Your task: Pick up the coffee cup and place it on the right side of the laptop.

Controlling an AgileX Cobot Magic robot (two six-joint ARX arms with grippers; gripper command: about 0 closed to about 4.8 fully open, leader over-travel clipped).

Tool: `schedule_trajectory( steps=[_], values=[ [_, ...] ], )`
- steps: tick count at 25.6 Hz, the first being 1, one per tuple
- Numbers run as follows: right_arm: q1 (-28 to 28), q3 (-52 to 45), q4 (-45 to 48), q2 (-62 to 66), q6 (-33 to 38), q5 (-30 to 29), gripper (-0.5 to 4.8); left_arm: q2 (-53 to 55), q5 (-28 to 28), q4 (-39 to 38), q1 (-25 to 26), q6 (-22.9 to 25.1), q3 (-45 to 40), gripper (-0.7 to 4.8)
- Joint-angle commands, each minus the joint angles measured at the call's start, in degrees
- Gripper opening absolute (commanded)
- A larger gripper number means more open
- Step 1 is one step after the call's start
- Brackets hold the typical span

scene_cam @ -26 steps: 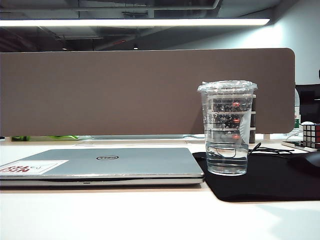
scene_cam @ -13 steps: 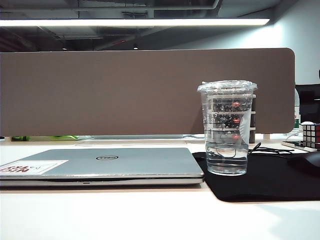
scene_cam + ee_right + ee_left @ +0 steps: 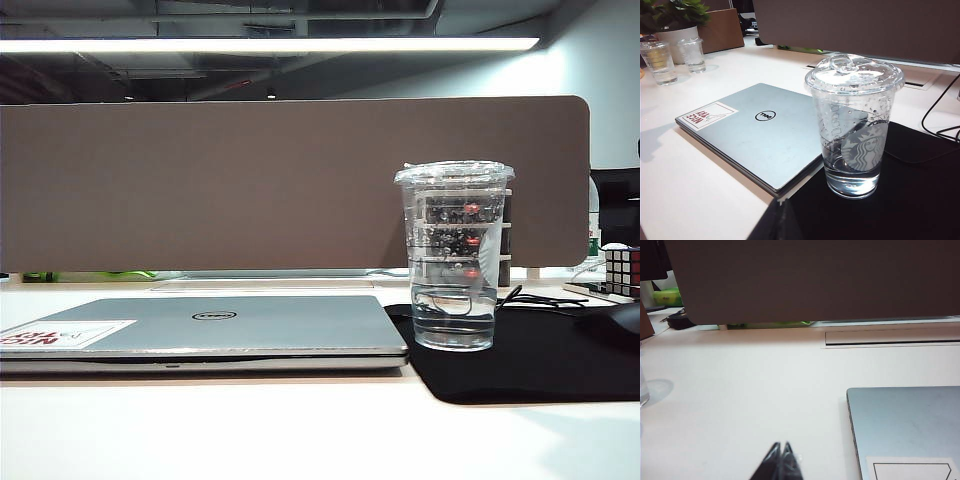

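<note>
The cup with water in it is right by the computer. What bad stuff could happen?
The coffee cup stands upright on the black mat, close beside the closed laptop. A bump could tip it and wet the laptop. Its clear, tapered sides may slip. Right gripper and left gripper are both shut, holding nothing.

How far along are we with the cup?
Done: the cup stands upright on the black mat, right of the laptop. In hand: nothing; left end effector and right end effector are shut and empty. Left: nothing obvious.
</note>
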Motion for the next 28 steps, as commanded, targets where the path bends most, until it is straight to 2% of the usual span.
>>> schedule_trajectory(
  steps=[1,12,19,28],
  values=[
    [0.0,-0.4,0.8,-0.1,0.0,0.1,-0.01,0.0,0.2,0.6,-0.1,-0.2,0.1,-0.05],
    [-0.1,-0.4,0.3,-0.1,0.0,0.8,-0.01,0.0,0.2,0.6,-0.1,-0.2,0.1,-0.05],
    [0.0,-0.4,-1.8,-0.1,0.0,22.3,-0.01,0.0,0.2,0.6,-0.1,-0.2,0.1,-0.05],
    [0.0,-0.4,-2.0,-0.1,0.0,23.0,-0.01,0.0,0.2,0.6,-0.1,-0.2,0.1,-0.05]
  ],
)
